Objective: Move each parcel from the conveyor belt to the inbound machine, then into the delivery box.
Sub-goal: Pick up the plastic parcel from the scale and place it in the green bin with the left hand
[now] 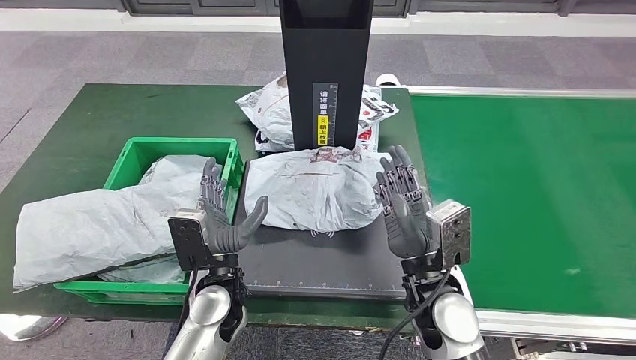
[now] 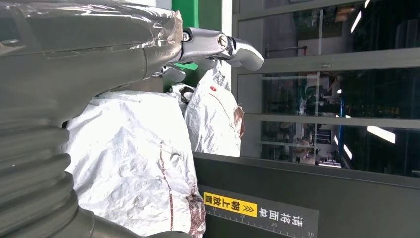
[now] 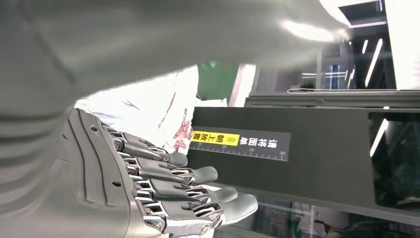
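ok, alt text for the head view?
A grey parcel lies on the black scanner plate, with the open left hand and right hand on either side. Another parcel overhangs the green box.

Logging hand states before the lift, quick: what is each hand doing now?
Left hand: open, holding nothing, beside the parcel.
Right hand: open, holding nothing, at the parcel's other side.

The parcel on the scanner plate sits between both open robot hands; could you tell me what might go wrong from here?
1. The grey parcel is soft and slippery-looking; squeezed between the left robot hand and right robot hand, it may sag and slip out.
2. The green bin already overflows with a large bag, so another may slide off.
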